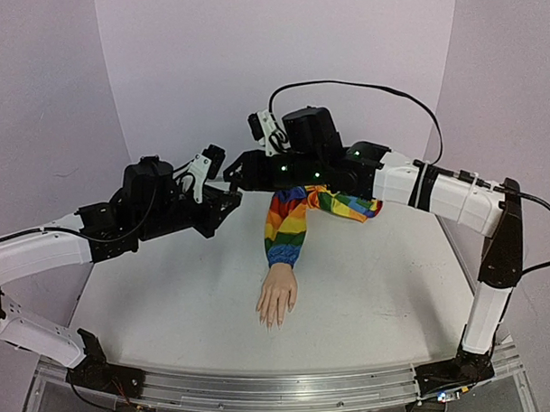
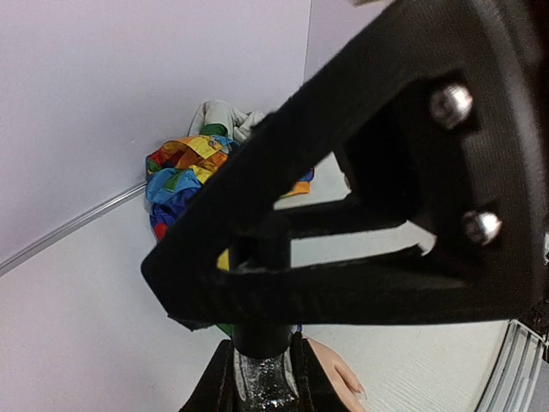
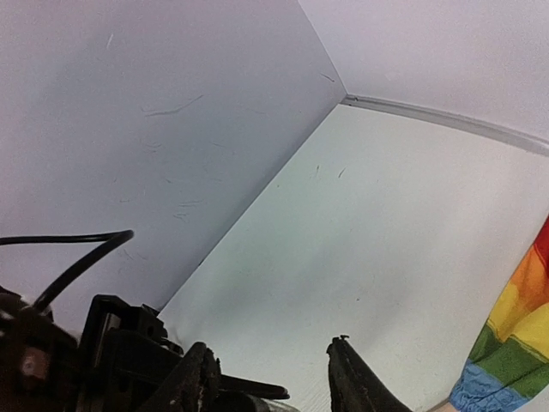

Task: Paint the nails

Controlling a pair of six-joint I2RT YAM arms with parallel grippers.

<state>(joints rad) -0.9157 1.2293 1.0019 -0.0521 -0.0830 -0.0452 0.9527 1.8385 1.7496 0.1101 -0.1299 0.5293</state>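
**A:** So, what takes up the most room?

**B:** The white counter [image 1: 170, 300], closed in by pale lilac walls [image 1: 279, 52]. The left arm [image 1: 42, 250] comes in from the left of the mannequin hand [image 1: 278, 298] and the right arm [image 1: 437, 191] from its right. Their wrists meet beyond the hand and a little to its left. A black cable [image 1: 361, 84] loops above the right arm.

**A:** Does anything stand in the way of the hand?

**B:** The right arm crosses over the far end of the rainbow-striped sleeve [image 1: 289, 225], which is bunched up there. The hand itself lies clear, palm down on the counter, nearer the arm bases than the sleeve is.

**A:** And the fingers?

**B:** The left fingers [image 2: 213, 390] are clamped on a small bottle [image 2: 260, 382] with a black cap [image 2: 262, 330], held above the hand. The right fingers [image 3: 353, 382] stand apart. In the left wrist view their black frame sits right at the cap, but I cannot tell whether they touch it.

**A:** Any label, or anything inside the bottle?

**B:** The glass is too close and blurred to read, and I cannot tell what is in it.

**A:** The nails?

**B:** The nails [image 1: 274, 321] are at the fingertips, pointing toward the arm bases, and too small to make out.
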